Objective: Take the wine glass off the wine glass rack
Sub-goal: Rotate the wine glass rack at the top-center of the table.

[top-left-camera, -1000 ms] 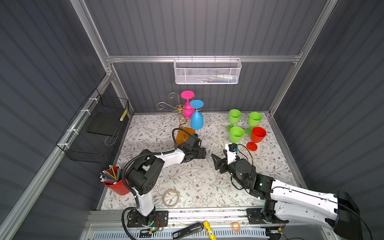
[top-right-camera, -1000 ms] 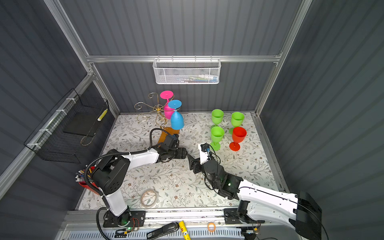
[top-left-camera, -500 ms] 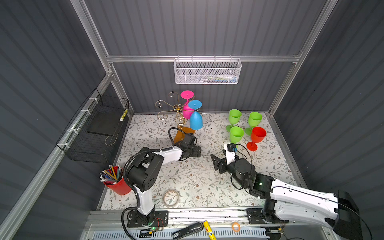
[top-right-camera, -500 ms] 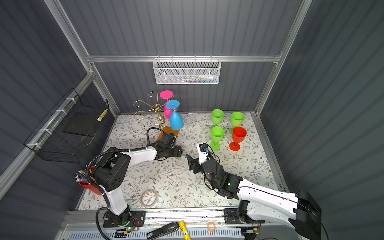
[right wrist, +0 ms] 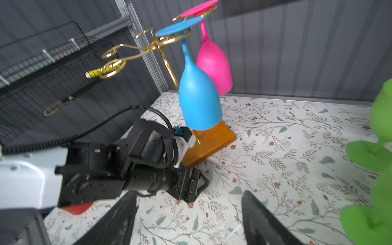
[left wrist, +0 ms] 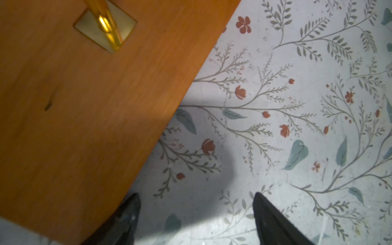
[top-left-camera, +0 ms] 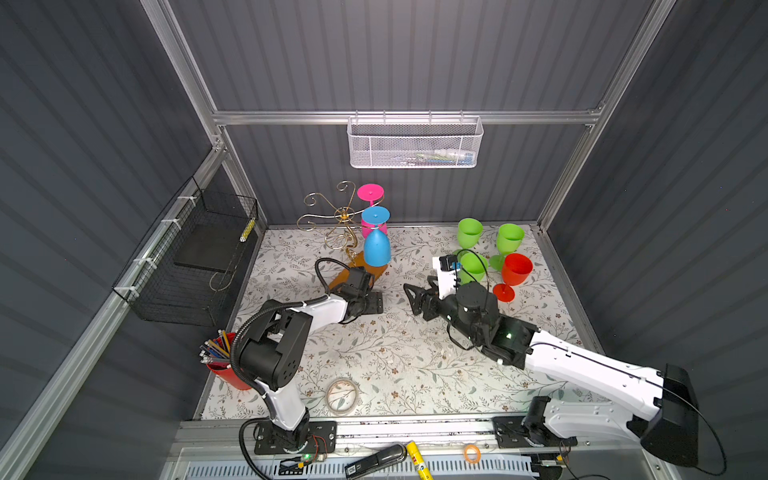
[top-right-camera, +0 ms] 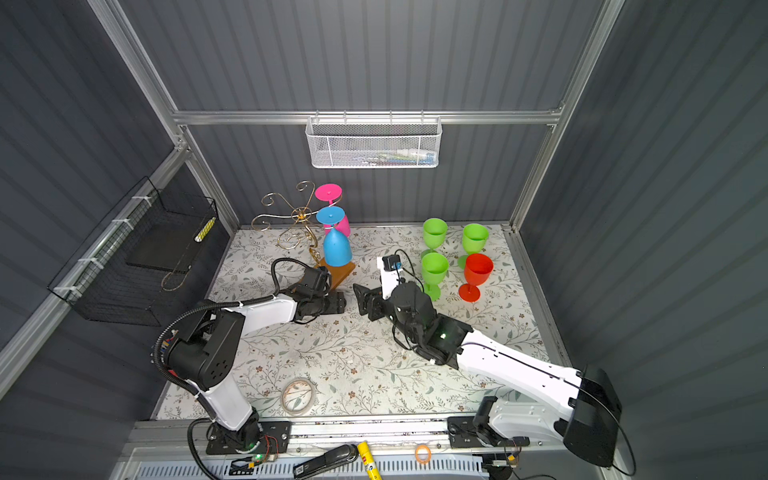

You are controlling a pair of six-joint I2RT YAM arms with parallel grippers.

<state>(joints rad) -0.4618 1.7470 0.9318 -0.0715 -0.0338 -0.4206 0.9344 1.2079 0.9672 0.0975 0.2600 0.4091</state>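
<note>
The wine glass rack (top-left-camera: 340,222) stands at the back left of the floral table (top-left-camera: 374,357) on its wooden base (left wrist: 84,106). A blue wine glass (top-left-camera: 376,248) hangs upside down from one scroll arm, and a pink wine glass (right wrist: 213,61) hangs from the arm behind it. The left pincer (left wrist: 196,212) sits low just beside the base, released and empty, with one fingertip (left wrist: 129,210) at the base's edge. The right pincer (right wrist: 188,214) faces the rack, spread open and holding nothing. Further right, three green goblets (top-left-camera: 469,232) and a red goblet (top-left-camera: 516,268) stand upright
</note>
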